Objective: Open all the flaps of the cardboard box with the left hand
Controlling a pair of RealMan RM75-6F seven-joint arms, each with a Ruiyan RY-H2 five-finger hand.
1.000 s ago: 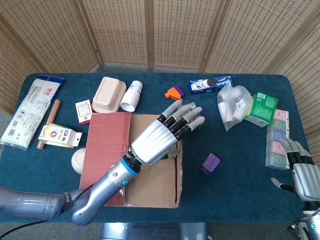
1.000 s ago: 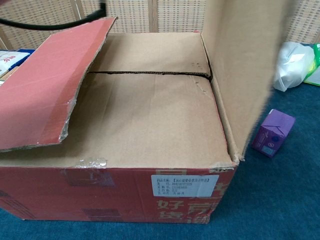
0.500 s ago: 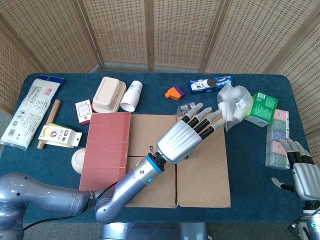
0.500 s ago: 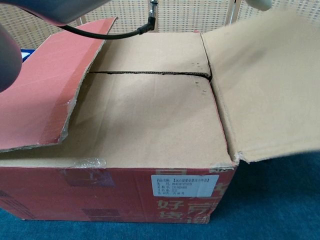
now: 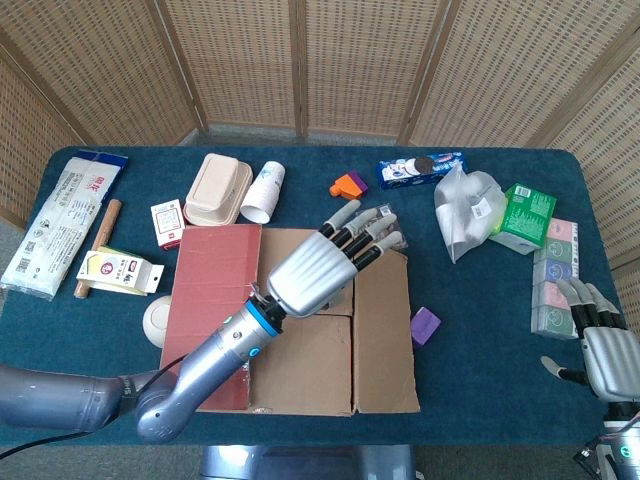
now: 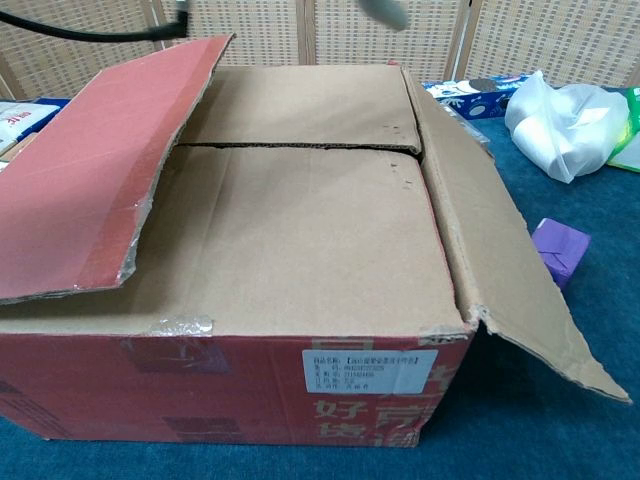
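Note:
The cardboard box stands at the table's front middle and fills the chest view. Its red left flap is folded inward. The right flap slopes down past the box's right side. Both inner flaps, far and near, lie flat and closed, meeting at a seam. My left hand hovers over the box's middle with fingers stretched out, holding nothing. My right hand hovers at the table's right front, fingers apart and empty.
A small purple box lies just right of the right flap. A white plastic bag, green box and pastel packs sit at the right. Behind the box are a paper cup and a lidded container; a milk carton lies left.
The right flap went from upright to flat outward, then dropped below the box's edge. My left hand swung right with it, then drew back over the box's middle.

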